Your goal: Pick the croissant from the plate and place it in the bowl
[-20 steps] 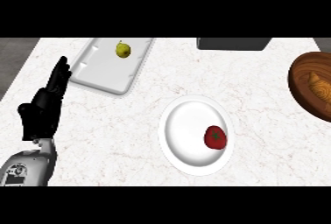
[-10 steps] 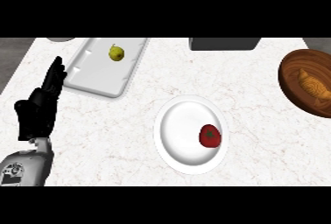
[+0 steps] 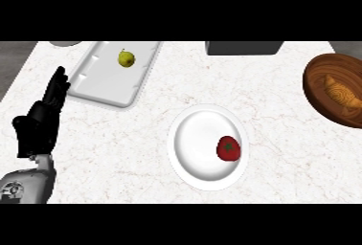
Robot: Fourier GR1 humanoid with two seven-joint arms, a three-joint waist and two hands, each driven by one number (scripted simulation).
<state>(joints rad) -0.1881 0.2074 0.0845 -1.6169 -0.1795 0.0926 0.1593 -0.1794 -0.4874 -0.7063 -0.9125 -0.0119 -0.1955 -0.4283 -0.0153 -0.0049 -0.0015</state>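
A golden-brown croissant (image 3: pixel 341 94) lies inside the wooden bowl (image 3: pixel 315 82) at the counter's right edge. The white plate (image 3: pixel 197 139) sits in the middle of the counter and carries a red tomato (image 3: pixel 228 148) on its right side. My left hand (image 3: pixel 44 118) rests open at the left edge, fingers straight and pointing up, far from the plate and the bowl. My right hand does not show in the head view.
A white rectangular tray (image 3: pixel 109 83) at the upper left holds a yellow-green fruit (image 3: pixel 126 59). A dark grey block (image 3: pixel 243 47) stands at the counter's far edge, and a pale round object (image 3: pixel 65 44) peeks in at the top left.
The whole scene has slid slightly left in the view, so more of the bowl shows. The left hand keeps its open resting pose.
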